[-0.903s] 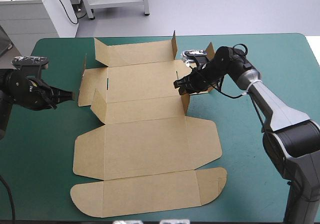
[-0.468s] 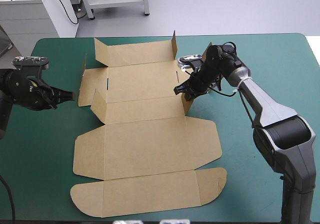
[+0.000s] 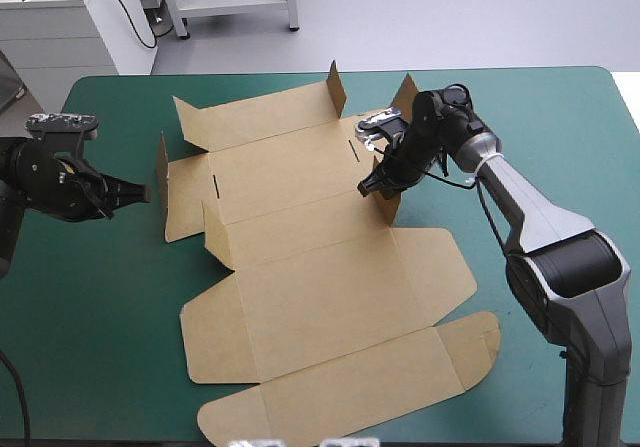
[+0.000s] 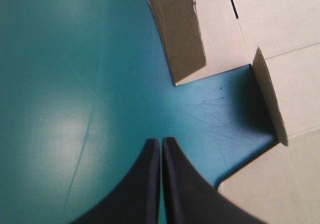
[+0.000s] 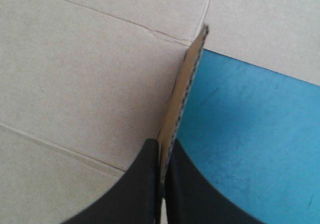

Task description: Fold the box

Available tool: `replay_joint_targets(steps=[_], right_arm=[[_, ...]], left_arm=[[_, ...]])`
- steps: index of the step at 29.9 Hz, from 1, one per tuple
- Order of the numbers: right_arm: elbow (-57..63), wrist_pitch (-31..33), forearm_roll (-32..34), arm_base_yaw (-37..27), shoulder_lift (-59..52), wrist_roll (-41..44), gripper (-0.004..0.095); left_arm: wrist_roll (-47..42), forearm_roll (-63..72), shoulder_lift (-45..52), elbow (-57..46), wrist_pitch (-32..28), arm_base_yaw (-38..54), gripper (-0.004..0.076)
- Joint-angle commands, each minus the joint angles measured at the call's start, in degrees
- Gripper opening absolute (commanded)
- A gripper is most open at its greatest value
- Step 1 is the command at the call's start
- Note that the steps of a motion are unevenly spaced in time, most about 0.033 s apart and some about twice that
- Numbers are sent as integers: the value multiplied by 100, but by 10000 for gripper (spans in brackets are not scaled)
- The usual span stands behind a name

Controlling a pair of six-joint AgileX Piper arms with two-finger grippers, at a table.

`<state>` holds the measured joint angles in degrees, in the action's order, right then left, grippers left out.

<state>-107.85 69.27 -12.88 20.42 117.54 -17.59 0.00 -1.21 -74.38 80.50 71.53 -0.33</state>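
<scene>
**While the right gripper pinched a side flap, the box lay mostly flat mid-table**

Where the left gripper [image 3: 140,193] hovered, bare teal-green cover [image 3: 90,317] lay under it. A raised left flap [image 4: 182,33] stood ahead of it, between it and the box's panels. The box [image 3: 320,267] was a cut sheet of brown board, askew on the table. Its near panels and rounded lid flap [image 3: 350,397] lay flat, and small flaps stood up at the far section's corners and sides.

The right gripper [image 5: 161,146] was all but shut, pinching the upright right-side flap [image 5: 187,93] edge-on between its fingers. The left gripper's fingers [image 4: 150,184] were pressed together on nothing, near the box's left edge but apart from it.
</scene>
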Motion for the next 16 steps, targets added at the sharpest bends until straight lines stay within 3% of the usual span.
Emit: replay_joint_targets(steps=[1,8,16], right_arm=[[-174,159,44,14,-322,-713,0],[-174,-62,200,377,-322,-2681,0],[-174,-1203,1173,1176,-322,-3668,-2]], left_arm=[[0,-5,167,185,-70,-6,-8],[0,31,167,185,-70,-6,-8],[0,53,167,185,-47,-6,-8]])
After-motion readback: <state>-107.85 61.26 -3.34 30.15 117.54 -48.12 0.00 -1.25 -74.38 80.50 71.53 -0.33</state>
